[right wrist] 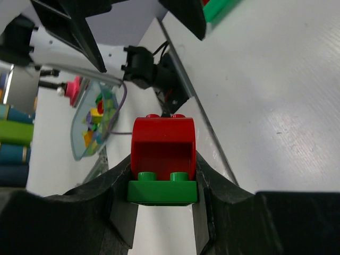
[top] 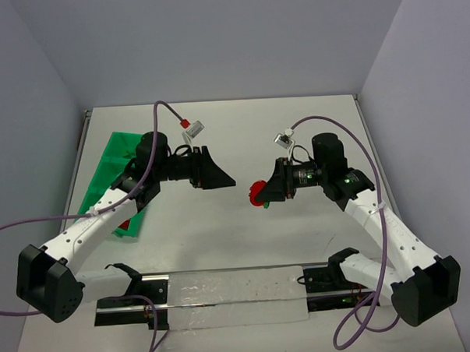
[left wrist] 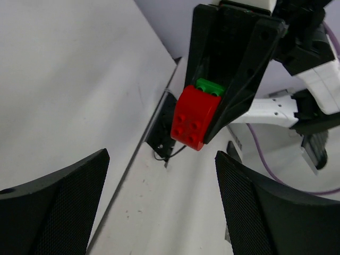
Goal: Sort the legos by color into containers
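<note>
Stacked red and green plastic bricks (right wrist: pixel 162 151), clamped in the right gripper (top: pixel 261 193), are pointed at the wide-spread left gripper (left wrist: pixel 162 158).

Hands: two, the left hand (top: pixel 213 174) and the right hand (top: pixel 261 193). Bricks plainly seen: two, one red brick (right wrist: pixel 162 139) and one green brick (right wrist: pixel 162 192). A possible third, a red bit (top: pixel 126 224) at the near end of the tray, is half hidden and not certain. Green tray (top: pixel 109 162) on the bench (top: pixel 241 129): one.

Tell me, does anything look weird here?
Yes. The right pincer holds a red brick stuck onto a green brick. Two colours clipped together is odd when sorting by colour; they likely need pulling apart.
</note>
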You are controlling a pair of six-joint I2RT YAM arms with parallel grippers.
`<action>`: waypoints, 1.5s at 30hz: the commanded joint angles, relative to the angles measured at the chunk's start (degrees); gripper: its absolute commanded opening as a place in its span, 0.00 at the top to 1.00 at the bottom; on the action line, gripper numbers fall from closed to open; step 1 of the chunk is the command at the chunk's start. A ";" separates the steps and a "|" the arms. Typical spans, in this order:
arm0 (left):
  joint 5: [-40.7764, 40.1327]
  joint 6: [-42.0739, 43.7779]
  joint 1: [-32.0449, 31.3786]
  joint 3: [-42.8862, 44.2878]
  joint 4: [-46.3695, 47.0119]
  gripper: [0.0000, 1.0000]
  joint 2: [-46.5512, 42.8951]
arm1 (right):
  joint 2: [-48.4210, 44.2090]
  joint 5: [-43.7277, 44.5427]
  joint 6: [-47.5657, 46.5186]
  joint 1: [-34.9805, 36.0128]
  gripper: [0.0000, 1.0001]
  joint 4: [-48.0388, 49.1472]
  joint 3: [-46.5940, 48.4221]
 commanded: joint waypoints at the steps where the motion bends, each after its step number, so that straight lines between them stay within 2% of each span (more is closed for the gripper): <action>1: 6.03 -0.53 -2.67 2.31 6.93 0.11 1.18 | 1.32 -7.86 -4.53 1.35 1.00 -0.68 4.64; 9: 8.37 -0.84 -4.41 4.45 7.38 0.12 4.22 | 2.51 -5.73 -7.19 4.05 1.00 -4.62 8.29; 14: 9.97 -4.29 -5.27 3.98 13.76 0.18 4.94 | 2.54 -4.96 -5.74 4.56 1.00 -2.94 7.42; 25: 11.45 -5.68 -8.32 5.52 16.41 0.31 7.36 | 4.31 -4.12 -7.77 5.16 1.00 -4.62 7.89; 28: 11.52 -5.58 -9.13 5.86 16.40 0.38 8.06 | 4.80 -4.05 -8.02 5.16 1.00 -4.95 8.13; 33: 11.34 -5.49 -9.32 6.16 16.60 0.62 8.64 | 5.37 -3.94 -8.70 5.16 1.00 -5.41 8.49; 34: 11.40 -5.49 -9.32 6.27 16.57 0.64 8.75 | 5.47 -3.90 -8.78 5.16 1.00 -5.53 8.49; 38: 10.71 -4.89 -9.34 6.68 15.70 0.96 8.75 | 5.67 -3.04 -9.31 5.24 0.98 -6.30 8.43; 39: 9.80 -4.15 -9.32 7.05 14.29 0.99 8.58 | 5.70 -2.47 -9.42 5.24 0.85 -6.62 8.40; 41: 7.59 -2.22 -9.31 7.93 10.93 1.00 8.14 | 5.81 -1.05 -9.72 5.16 0.52 -7.49 8.58; 42: 6.29 -1.27 -9.18 8.42 9.26 1.00 7.97 | 5.97 -0.17 -9.98 5.16 0.40 -7.95 8.60; 43: 5.03 0.19 -8.75 9.32 7.34 1.00 7.79 | 6.05 0.83 -10.21 5.15 0.32 -8.70 8.77; 45: 3.04 1.27 -7.94 9.80 3.40 1.00 7.06 | 6.04 3.32 -10.13 4.96 0.23 -10.12 8.93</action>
